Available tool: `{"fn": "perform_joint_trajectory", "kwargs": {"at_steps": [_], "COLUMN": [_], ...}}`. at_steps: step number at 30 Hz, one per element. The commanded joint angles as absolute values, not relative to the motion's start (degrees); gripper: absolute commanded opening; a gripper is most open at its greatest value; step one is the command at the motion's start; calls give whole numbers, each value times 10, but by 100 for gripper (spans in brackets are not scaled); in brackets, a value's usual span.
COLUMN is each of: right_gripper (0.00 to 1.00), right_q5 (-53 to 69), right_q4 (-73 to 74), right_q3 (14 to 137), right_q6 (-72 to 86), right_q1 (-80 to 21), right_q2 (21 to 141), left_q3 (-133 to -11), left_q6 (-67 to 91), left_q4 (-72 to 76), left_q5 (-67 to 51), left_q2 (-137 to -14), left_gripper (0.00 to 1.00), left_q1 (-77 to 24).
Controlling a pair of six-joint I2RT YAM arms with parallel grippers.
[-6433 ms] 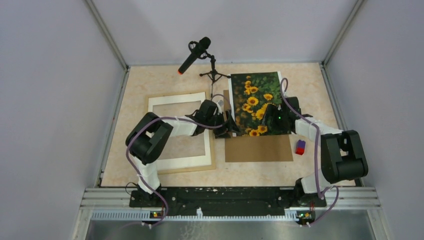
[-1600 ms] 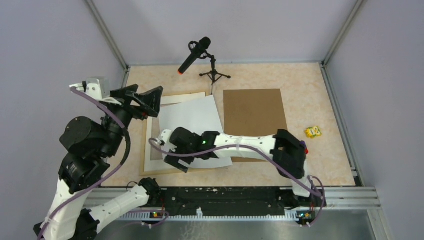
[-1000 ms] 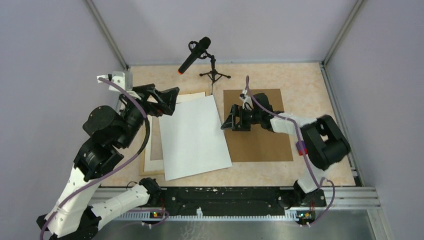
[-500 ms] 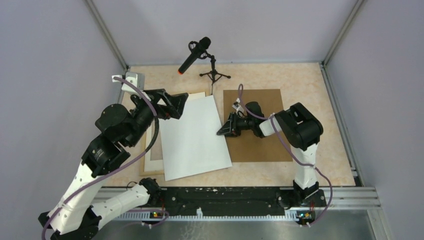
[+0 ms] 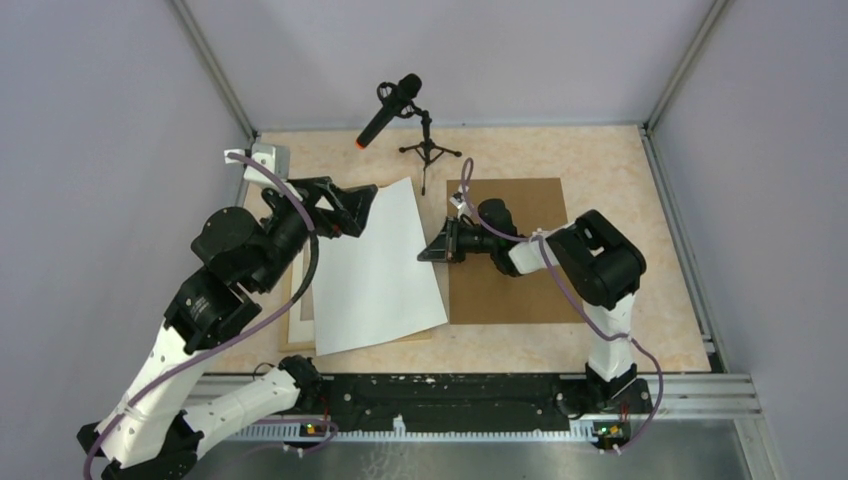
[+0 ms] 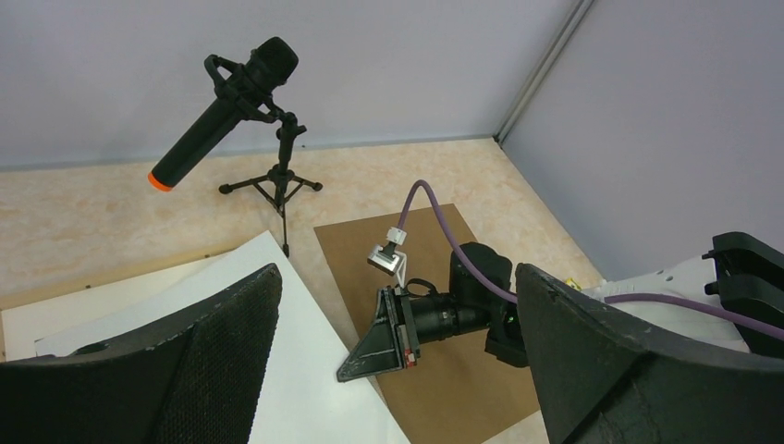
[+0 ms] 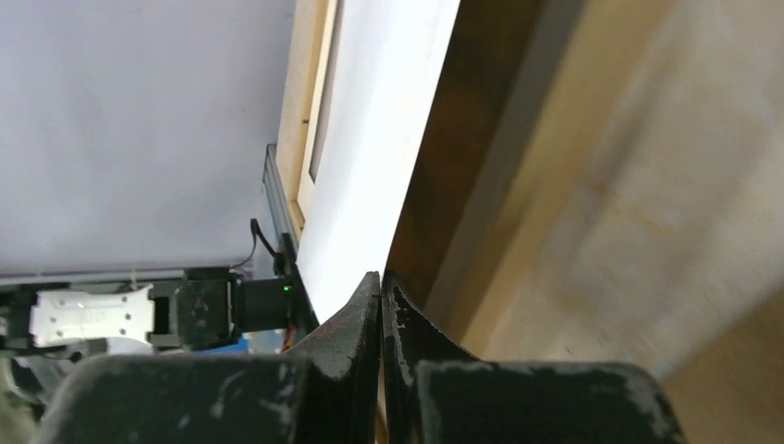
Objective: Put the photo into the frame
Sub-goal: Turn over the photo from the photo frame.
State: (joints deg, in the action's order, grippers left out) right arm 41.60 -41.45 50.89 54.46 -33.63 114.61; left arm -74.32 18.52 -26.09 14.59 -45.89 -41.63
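The photo (image 5: 375, 265) lies white back up over the light-wood frame (image 5: 297, 343), whose left and bottom strips show beside it. My right gripper (image 5: 426, 255) is shut on the photo's right edge, which is raised and tilted off the table. In the right wrist view the shut gripper (image 7: 381, 276) pinches the white photo (image 7: 379, 139), with the frame (image 7: 310, 102) beyond. My left gripper (image 5: 352, 205) hangs open above the photo's upper left corner, holding nothing. Between its open fingers, the left wrist view shows the right gripper (image 6: 344, 376) at the photo (image 6: 305, 370) edge.
A brown backing board (image 5: 520, 270) lies flat to the right of the photo, under the right arm. A microphone on a small tripod (image 5: 425, 150) stands at the back centre. A white mat (image 5: 306, 300) shows inside the frame's left side.
My right gripper has shut on the photo's right edge and drawn it up and to the left, so the sheet has come off the board. The left arm has risen well up.
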Motion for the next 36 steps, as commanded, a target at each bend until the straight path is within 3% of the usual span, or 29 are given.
{"fn": "perform_joint_trajectory", "kwargs": {"at_steps": [1, 20, 26, 36], "right_gripper": [0, 0, 0, 0], "right_q5": [408, 428, 439, 405], "right_q4": [-462, -579, -568, -594], "right_q3": [532, 447, 497, 582], "right_q6": [452, 459, 441, 560], "right_q1": [-352, -357, -369, -370], "right_q2": [1124, 1064, 1090, 1187], "left_q3": [-749, -750, -748, -751], "left_q6": [191, 181, 187, 188], "left_q4": [-244, -247, -243, -251], "left_q5": [140, 154, 142, 150], "left_q2": [-457, -455, -460, -453], "left_gripper": [99, 99, 99, 99], "left_q1": [-416, -416, -416, -416]}}
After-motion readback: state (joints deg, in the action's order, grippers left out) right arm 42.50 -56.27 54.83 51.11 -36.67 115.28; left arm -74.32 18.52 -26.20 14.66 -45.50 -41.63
